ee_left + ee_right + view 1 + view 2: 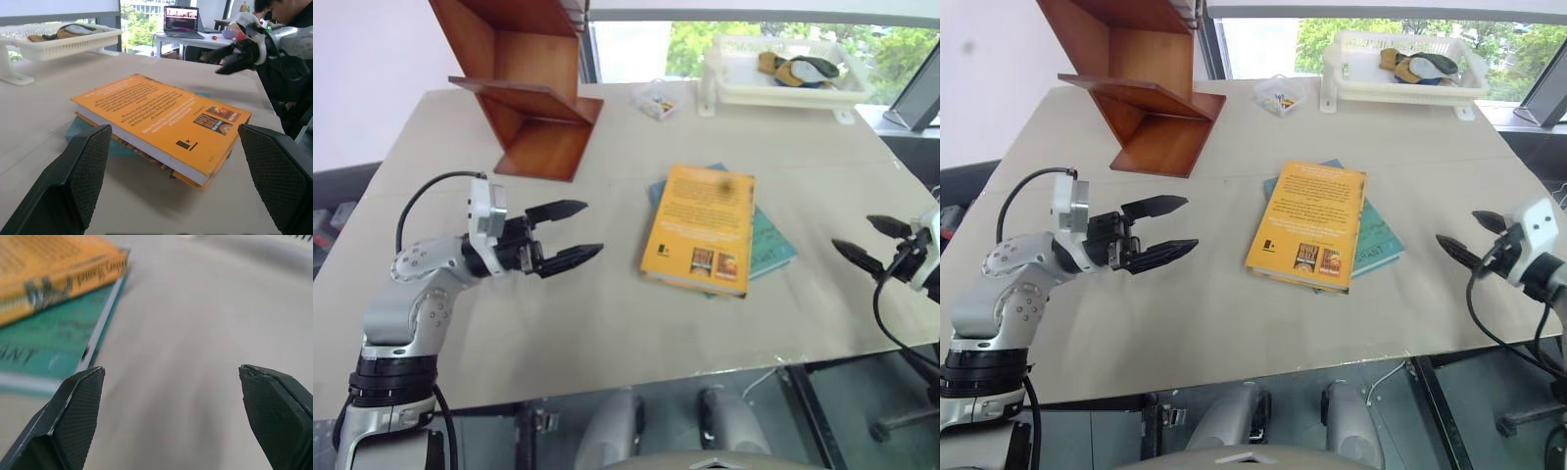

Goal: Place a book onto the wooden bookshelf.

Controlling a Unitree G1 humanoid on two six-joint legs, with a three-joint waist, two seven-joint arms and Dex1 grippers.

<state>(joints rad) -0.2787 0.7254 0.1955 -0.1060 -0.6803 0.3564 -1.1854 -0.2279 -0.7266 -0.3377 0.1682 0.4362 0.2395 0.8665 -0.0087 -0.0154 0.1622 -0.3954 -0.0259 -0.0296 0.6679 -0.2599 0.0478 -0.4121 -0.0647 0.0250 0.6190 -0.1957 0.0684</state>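
The book, a thick orange-yellow paperback, lies flat in the middle of the table on top of a thinner teal book. The wooden bookshelf stands at the table's far left, its reddish-brown panels slanted. My left gripper hovers open to the left of the book, pointing at it with nothing between its fingers. The left wrist view has the book straight ahead. My right gripper is open near the table's right edge, apart from both books and empty.
A white basket with gloves in it stands at the back right, and a small clear box sits next to it. A person and a laptop appear beyond the table in the left wrist view.
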